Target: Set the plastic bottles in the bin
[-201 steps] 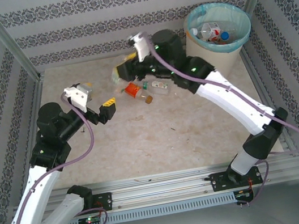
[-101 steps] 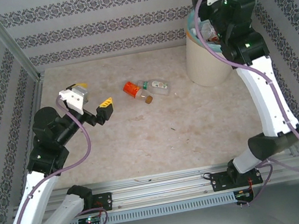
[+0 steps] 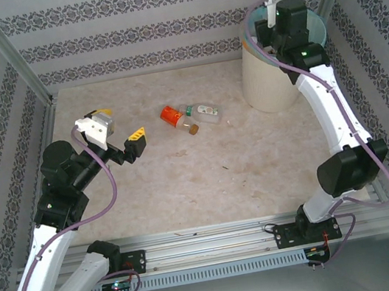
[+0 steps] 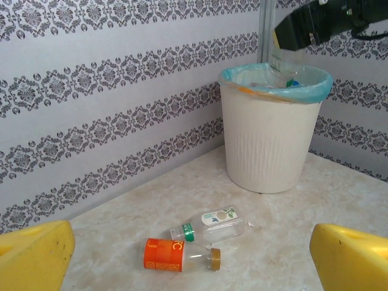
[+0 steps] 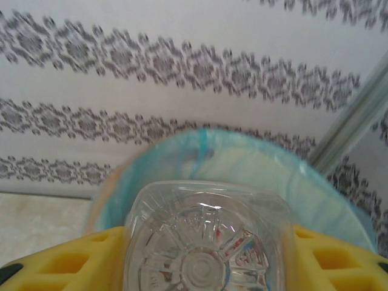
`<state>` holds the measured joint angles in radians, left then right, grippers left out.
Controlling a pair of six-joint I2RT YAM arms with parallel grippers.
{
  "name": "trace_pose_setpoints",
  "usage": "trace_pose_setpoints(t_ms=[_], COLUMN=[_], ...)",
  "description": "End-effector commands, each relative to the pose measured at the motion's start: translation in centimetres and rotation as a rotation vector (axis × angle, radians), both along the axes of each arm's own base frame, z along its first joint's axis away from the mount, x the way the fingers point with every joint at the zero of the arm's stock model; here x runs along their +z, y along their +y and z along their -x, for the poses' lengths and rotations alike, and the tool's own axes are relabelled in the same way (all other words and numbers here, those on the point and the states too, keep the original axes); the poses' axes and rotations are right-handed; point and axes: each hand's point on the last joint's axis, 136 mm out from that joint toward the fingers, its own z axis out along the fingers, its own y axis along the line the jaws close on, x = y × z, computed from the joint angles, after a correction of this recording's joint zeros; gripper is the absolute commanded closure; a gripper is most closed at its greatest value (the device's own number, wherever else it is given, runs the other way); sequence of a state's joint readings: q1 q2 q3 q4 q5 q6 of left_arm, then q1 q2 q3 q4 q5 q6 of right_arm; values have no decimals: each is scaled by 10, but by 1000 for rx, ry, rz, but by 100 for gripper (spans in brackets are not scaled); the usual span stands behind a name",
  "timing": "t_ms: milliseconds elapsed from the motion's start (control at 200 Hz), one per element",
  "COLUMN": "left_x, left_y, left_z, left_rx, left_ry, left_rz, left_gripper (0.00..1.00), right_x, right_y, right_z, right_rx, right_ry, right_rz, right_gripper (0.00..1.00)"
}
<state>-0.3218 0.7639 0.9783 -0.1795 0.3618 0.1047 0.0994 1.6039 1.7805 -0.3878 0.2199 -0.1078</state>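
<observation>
Grey-patterned wallpaper [image 4: 91, 91] backs the pale table [image 3: 186, 184], and at its far right corner stands the bin [image 4: 270, 139], its teal liner [image 5: 315, 200] folded over the rim. The right tool [image 5: 203, 267] hangs above that opening, its yellow fingers [image 5: 60, 264] pinching a clear bottle [image 5: 206, 224] by the body, base towards the wrist camera. From the left wrist view the bottle appears to sit over the mouth, though nearer one side than the centre, so a release from here could clip the rim and tip the light bottle back onto the table. A finger dipping lower might also snag the liner and drag it. What the bin holds is hard to tell: a blue speck shows near the rim, and the rest is hidden or blurred. The left tool [image 3: 121, 129] hovers spread wide and holding nothing, facing two bottles lying on their sides mid-table: an orange-labelled bottle [image 4: 180, 255] and a green-capped clear bottle [image 4: 212, 222], just beside each other. Being round, either could roll away at a careless nudge.
</observation>
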Motion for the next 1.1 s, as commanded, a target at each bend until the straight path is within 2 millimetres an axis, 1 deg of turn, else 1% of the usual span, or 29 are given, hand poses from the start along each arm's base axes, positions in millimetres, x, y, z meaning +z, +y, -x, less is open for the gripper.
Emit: trace_pose_setpoints(t_ms=[0, 85, 200, 280, 380, 520, 719, 794, 859, 929, 1094], left_x=[-7, -8, -11, -11, -11, -11, -11, -11, -9, -7, -5], left_y=[-3, -4, -6, -6, -5, -3, -5, -5, -6, -5, -5], left_z=[3, 1, 0, 0, 1, 2, 0, -1, 0, 0, 0], left_rx=[-12, -16, -22, -26, -23, -13, -16, -17, -19, -18, -18], left_ry=[24, 26, 35, 40, 40, 39, 44, 51, 52, 50, 44], left_rz=[-3, 2, 11, 14, 14, 14, 18, 18, 17, 22, 31], left_gripper=[0, 0, 0, 0, 0, 0, 0, 0, 0, 0, 0], right_x=[-13, -40, -77, -98, -120, -138, -153, -150, -137, -110, -34], right_y=[-12, -18, -28, -33, -41, -48, -49, -45, -40, -34, -22], right_z=[13, 14, 8, 3, -3, -9, -20, -22, -20, -16, 1], right_rx=[-22, -30, -32, -25, -26, -24, -12, 6, 18, 36, 78], right_ry=[24, 82, 157, 207, 258, 305, 357, 373, 363, 303, 127], right_rz=[-83, -93, -85, -87, -86, -109, -125, -147, -183, -221, -299], right_gripper=[64, 63, 61, 60, 61, 60, 55, 49, 42, 37, 28])
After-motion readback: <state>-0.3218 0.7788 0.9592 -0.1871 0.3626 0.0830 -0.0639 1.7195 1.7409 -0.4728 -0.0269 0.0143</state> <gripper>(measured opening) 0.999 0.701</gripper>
